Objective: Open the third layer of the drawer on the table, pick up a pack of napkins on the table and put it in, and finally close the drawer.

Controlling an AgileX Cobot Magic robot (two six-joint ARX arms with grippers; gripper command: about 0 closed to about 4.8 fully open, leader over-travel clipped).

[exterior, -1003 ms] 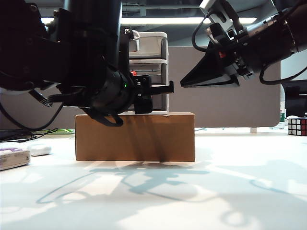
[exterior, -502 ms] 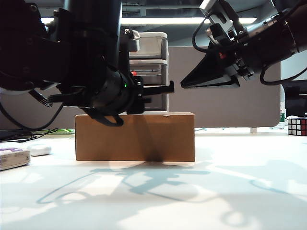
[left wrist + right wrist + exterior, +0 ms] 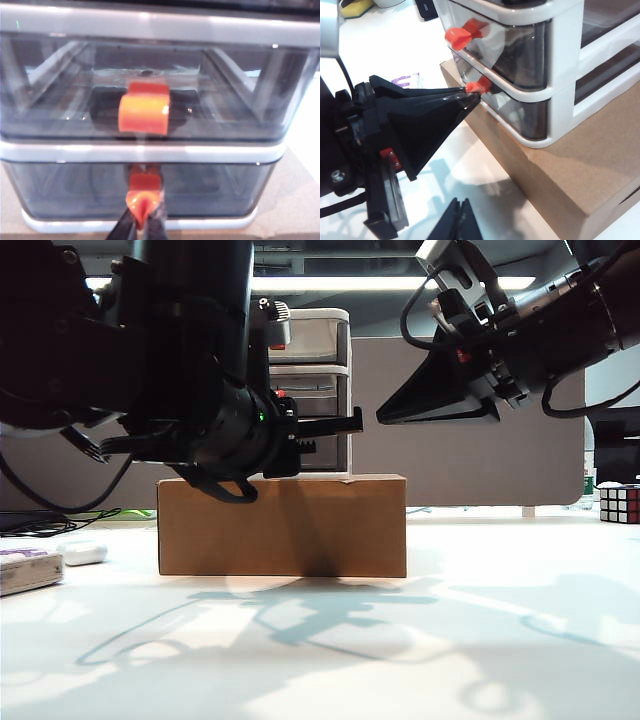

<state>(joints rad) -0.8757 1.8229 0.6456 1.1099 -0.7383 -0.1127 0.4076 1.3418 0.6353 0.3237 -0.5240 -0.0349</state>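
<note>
Now left gripper (image 3: 141, 226) pinching (tightly) red handle (image 3: 144, 196)

A long bright ceiling light (image 3: 390, 283) is shining from behind, so both robot arms are looking almost black. Soft grey shadows are lying on the white table (image 3: 420, 650), which is glowing. In the left wrist view the drawer (image 3: 150, 90) is looking blurry, with small glints. The right wrist view is looking bright and sharper.

I can read no text anywhere; the purple print on the pack of napkins (image 3: 28, 568) is too blurred for me
</note>
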